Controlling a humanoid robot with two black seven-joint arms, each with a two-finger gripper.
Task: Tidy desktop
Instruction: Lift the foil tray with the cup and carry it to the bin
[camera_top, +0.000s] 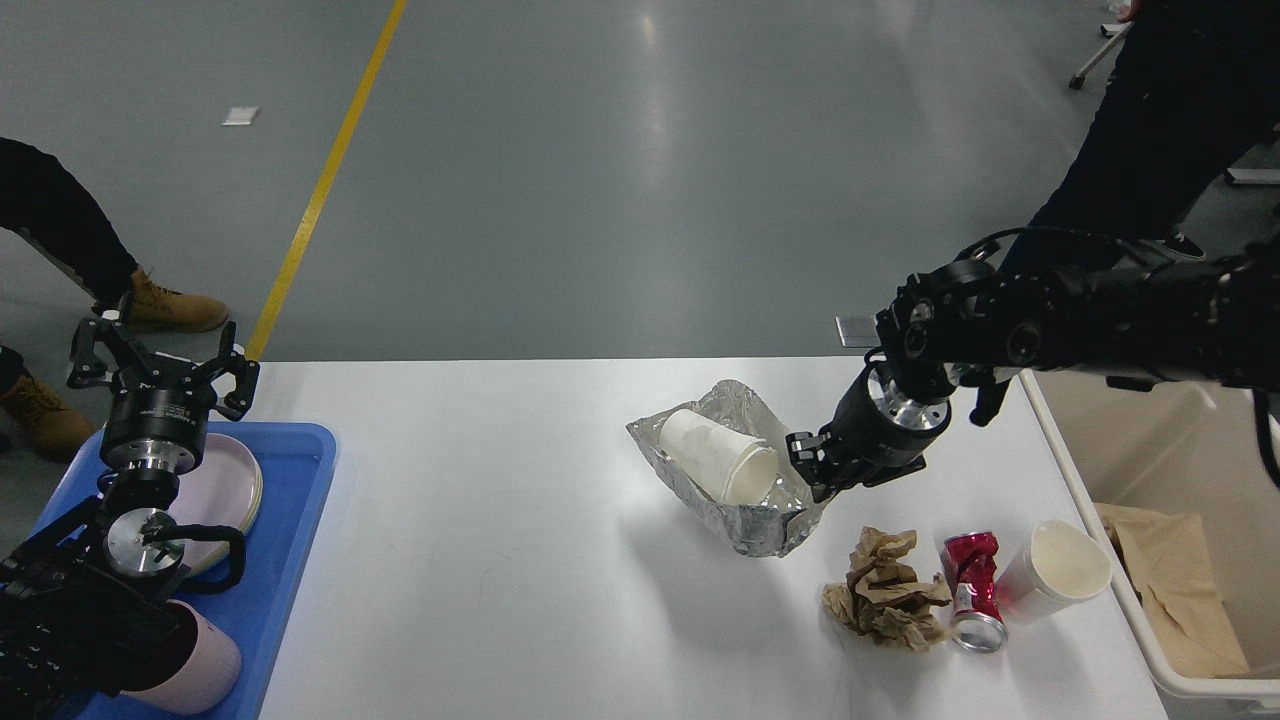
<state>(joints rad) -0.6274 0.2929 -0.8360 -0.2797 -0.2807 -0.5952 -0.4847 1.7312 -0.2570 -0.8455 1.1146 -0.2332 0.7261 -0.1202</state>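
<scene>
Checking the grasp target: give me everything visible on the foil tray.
The foil tray is a crumpled silver aluminium container, shiny and dented, with its walls bent out of shape. It looks tilted, its right side raised over the desktop, its shadow beneath. A white paper cup lies on its side inside, mouth toward the right. The right claw grips its right rim. Crumpled brown paper lies just right of it, apart.
</scene>
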